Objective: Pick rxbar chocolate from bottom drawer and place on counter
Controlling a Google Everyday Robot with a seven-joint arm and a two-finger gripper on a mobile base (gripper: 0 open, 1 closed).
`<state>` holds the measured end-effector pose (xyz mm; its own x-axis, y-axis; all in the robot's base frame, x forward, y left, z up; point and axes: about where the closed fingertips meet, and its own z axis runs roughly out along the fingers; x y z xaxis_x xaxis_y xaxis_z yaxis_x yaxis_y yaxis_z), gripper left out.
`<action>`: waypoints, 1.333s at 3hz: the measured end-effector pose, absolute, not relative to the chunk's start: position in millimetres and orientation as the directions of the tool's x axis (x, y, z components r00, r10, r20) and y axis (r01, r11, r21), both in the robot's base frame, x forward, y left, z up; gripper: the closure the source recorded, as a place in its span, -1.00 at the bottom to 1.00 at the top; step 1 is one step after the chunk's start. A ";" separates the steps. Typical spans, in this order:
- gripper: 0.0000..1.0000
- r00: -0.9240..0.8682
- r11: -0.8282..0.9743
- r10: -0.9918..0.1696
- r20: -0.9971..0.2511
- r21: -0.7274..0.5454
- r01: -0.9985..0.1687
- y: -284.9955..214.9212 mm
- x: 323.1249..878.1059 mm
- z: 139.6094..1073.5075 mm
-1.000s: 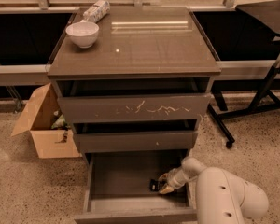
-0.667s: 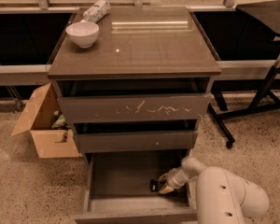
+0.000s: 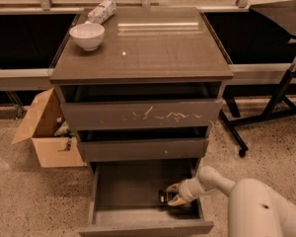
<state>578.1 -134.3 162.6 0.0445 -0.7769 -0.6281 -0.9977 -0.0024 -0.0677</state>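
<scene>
Claw [image 3: 172,195] in bottom drawer [image 3: 128,187], seemingly touching rxbar chocolate [image 3: 163,197].

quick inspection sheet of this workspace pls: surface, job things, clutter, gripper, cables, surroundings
surface: glossy grey-brown counter, reflective, two items at its back left
job's things: small flat black rxbar chocolate is held in the gripper, just off the floor of the open dark grey bottom drawer
clutter: white bowl; whitish patterned packet behind it
grippers: gripper down inside the drawer, at the bar
cables: nothing seen
surroundings: open cardboard box on the floor left; black stand right
</scene>
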 end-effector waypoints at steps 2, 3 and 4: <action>1.00 0.120 -0.086 -0.694 -0.709 -0.084 -0.993 -120.0 552.4 228.9; 1.00 0.138 -0.100 -0.679 -0.721 -0.094 -0.990 -118.4 551.4 233.3; 1.00 0.212 -0.165 -0.658 -0.723 -0.137 -0.977 -111.1 547.8 264.8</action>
